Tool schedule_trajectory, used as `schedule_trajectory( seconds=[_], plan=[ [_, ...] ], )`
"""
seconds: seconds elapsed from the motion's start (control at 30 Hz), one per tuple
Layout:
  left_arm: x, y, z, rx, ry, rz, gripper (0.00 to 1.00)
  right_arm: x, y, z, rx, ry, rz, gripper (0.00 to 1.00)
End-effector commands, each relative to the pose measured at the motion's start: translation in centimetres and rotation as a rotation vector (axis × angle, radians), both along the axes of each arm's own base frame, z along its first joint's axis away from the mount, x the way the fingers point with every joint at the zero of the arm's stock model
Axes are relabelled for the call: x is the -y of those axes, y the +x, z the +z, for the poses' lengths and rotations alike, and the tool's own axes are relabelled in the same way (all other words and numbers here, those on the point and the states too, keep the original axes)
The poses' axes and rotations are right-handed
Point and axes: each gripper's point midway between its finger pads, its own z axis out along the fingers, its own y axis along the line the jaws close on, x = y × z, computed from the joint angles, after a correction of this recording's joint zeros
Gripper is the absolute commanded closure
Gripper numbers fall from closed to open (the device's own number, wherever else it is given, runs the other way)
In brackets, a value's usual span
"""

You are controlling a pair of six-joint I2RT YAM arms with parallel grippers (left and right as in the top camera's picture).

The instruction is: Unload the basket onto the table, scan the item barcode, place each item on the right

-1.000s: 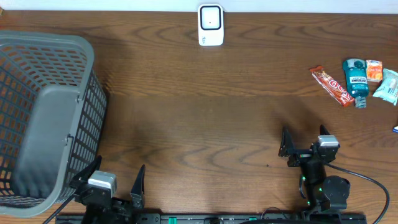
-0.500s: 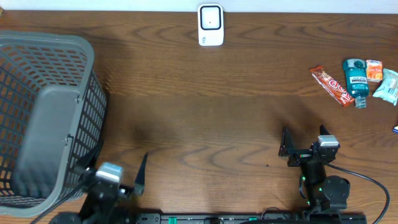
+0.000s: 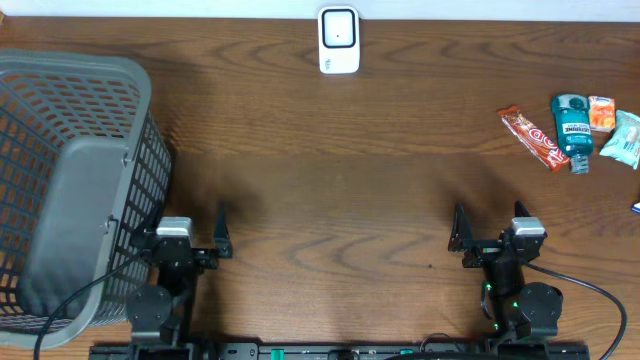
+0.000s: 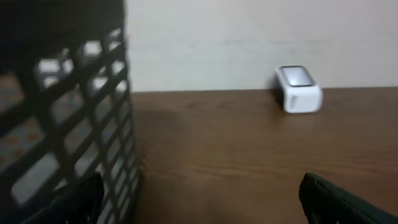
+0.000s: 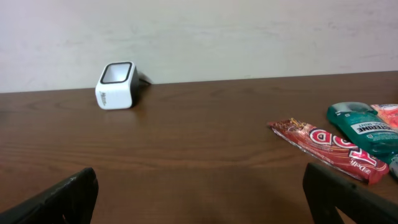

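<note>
Basket (image 3: 70, 190) of grey mesh fills the left of the overhead view, and only its own grey floor shows inside. The scanner (image 3: 339, 40) stands top centre on the bench (image 3: 330, 180). A snack bar (image 3: 533, 138), teal bottle (image 3: 572, 130) and packets (image 3: 615, 125) lie together at the right edge. The left claw (image 3: 178, 222), bottom left beside the basket, and the right claw (image 3: 487, 225), bottom right, both gape wide, holding nothing. In the left wrist view the basket wall is at left and the scanner upper right. In the right wrist view the scanner is upper left, with the snack bar and teal bottle at right.
</note>
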Motion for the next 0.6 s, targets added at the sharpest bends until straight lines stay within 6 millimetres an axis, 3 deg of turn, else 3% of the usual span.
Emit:
schedule_trajectory(
  seconds=[0.0, 0.1, 0.57],
  plan=[
    [-1.3, 0.3, -2.0, -0.03, -0.03, 0.081, 0.0, 0.2, 0.0, -0.1, -0.005, 0.01, -0.011, 0.01],
    [-1.2, 0.3, -4.1, -0.081, -0.027, 0.079, 0.0, 0.2, 0.0, -0.1, -0.005, 0.01, -0.011, 0.01],
    [-0.6, 0.4, -4.0, -0.078, -0.007, 0.051, 0.0, 0.2, 0.0, -0.1, -0.005, 0.01, -0.011, 0.01]
  ],
)
